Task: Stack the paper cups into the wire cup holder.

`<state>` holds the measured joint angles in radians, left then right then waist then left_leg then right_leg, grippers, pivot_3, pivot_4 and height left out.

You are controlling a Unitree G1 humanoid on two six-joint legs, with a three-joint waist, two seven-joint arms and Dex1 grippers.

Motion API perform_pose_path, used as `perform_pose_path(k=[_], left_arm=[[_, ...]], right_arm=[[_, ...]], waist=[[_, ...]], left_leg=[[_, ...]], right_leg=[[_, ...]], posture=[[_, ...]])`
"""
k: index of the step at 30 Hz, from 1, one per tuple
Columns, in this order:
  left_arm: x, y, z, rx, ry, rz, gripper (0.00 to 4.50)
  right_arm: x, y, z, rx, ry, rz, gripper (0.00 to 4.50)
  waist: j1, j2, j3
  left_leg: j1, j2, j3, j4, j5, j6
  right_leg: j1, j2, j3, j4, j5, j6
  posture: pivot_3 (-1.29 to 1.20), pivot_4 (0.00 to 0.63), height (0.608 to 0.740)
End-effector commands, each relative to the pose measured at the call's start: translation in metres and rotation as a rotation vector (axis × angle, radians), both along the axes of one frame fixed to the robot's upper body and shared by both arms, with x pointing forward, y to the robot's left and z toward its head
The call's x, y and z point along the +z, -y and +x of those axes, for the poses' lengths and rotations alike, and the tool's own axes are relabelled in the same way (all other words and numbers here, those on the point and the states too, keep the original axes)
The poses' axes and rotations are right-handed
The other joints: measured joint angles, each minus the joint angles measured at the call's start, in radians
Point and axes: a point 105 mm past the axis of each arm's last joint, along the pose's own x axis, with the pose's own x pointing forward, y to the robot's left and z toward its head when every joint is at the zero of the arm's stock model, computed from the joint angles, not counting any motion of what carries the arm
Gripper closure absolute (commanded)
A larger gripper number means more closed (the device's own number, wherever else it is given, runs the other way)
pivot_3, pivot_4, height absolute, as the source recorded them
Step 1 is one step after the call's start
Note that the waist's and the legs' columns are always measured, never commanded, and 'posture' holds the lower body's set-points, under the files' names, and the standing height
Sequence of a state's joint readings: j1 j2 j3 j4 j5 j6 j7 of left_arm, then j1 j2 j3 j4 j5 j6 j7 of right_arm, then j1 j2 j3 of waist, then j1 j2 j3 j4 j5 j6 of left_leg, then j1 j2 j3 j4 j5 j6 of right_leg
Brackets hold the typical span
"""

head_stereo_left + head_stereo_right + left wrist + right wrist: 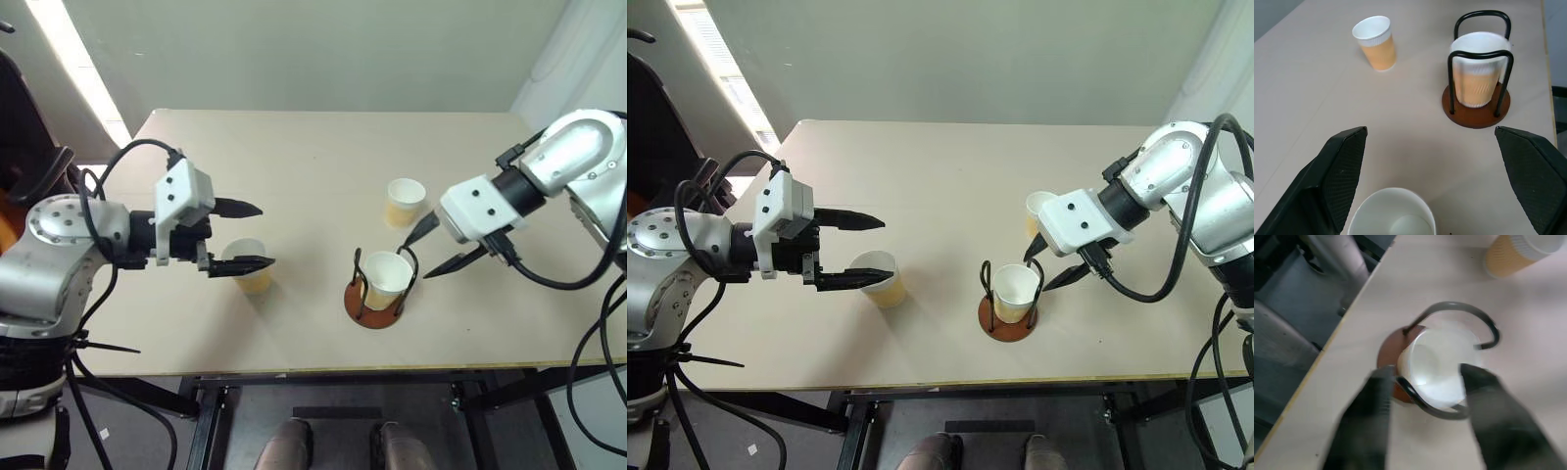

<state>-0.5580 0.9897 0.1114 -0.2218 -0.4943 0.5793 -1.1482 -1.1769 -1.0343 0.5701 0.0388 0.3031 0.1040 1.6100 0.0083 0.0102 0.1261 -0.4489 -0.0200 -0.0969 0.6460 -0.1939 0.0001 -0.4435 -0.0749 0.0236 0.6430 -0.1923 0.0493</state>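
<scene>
One tan paper cup (388, 278) sits in black-wire holder with red-brown disc base (373, 304), worktop centre. Two cups left: one at holder's 9 o'clock (247, 265) below spread left claw (247, 235) fingers, one at 1 o'clock (404, 202). Right claw (439, 246) apart, empty.

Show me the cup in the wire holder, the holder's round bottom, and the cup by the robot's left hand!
Cup in holder (389, 275), left eye view, side wall.
Holder base (372, 315), left eye view, front edge.
Cup by left fingers (253, 277), left eye view, side wall.
</scene>
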Motion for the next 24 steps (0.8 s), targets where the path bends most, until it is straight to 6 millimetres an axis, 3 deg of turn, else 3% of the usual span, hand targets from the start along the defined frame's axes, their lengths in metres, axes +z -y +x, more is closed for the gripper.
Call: perform_pose_path(k=[1,3,5,6,9,15,24], left_arm=[[0.022,-0.015,0.019,0.130,0.139,-0.006,0.00],[0.024,-0.016,0.024,0.151,0.159,-0.010,0.00],[0.023,-0.015,0.028,0.162,0.167,-0.015,0.00],[0.022,-0.013,0.029,0.160,0.168,-0.016,0.00],[0.021,-0.007,0.030,0.149,0.181,-0.018,0.00],[0.030,-0.001,0.036,0.152,0.220,-0.043,0.00],[0.033,-0.002,0.033,0.157,0.225,-0.015,0.00]], right_arm=[[0.020,0.020,0.034,-0.140,0.136,0.027,0.71],[0.030,0.026,0.065,-0.258,0.256,0.080,0.04],[0.036,0.026,0.093,-0.373,0.309,0.165,0.04],[0.030,0.027,0.098,-0.392,0.282,0.161,0.04],[0.008,0.036,0.106,-0.392,0.255,0.074,0.04],[-0.011,0.042,0.132,-0.502,0.310,0.036,0.04],[-0.032,0.027,0.145,-0.556,0.291,0.035,0.04]], waist=[[0.000,0.000,0.000],[-0.001,0.000,0.000],[-0.002,0.000,0.000],[-0.002,0.000,0.000],[-0.001,0.000,0.000],[0.003,0.001,0.001],[0.002,0.001,0.001]], left_leg=[[0.000,0.000,0.000,0.000,0.000,0.000],[0.002,0.001,0.000,0.000,0.001,-0.001],[0.003,0.001,0.000,-0.001,0.002,-0.001],[0.004,0.001,0.000,-0.001,0.002,-0.002],[0.004,0.002,0.000,-0.006,0.002,-0.003],[0.001,0.003,0.000,-0.009,0.001,-0.006],[-0.004,0.006,0.000,-0.009,-0.001,-0.010]], right_leg=[[0.000,0.000,0.000,0.000,0.000,-0.001],[0.000,0.000,0.000,0.000,0.002,-0.003],[0.000,0.000,0.001,0.001,0.003,-0.005],[0.000,0.000,0.001,0.001,0.003,-0.005],[0.000,0.000,0.000,0.000,0.003,-0.006],[-0.005,0.000,-0.002,0.001,0.006,-0.002],[-0.008,0.000,-0.009,0.000,0.006,-0.001]], posture=[[0.00,0.150,0.740],[0.00,0.150,0.740],[0.00,0.150,0.740],[0.00,0.150,0.740],[0.00,0.150,0.740],[0.00,0.150,0.740],[0.00,0.150,0.740]])
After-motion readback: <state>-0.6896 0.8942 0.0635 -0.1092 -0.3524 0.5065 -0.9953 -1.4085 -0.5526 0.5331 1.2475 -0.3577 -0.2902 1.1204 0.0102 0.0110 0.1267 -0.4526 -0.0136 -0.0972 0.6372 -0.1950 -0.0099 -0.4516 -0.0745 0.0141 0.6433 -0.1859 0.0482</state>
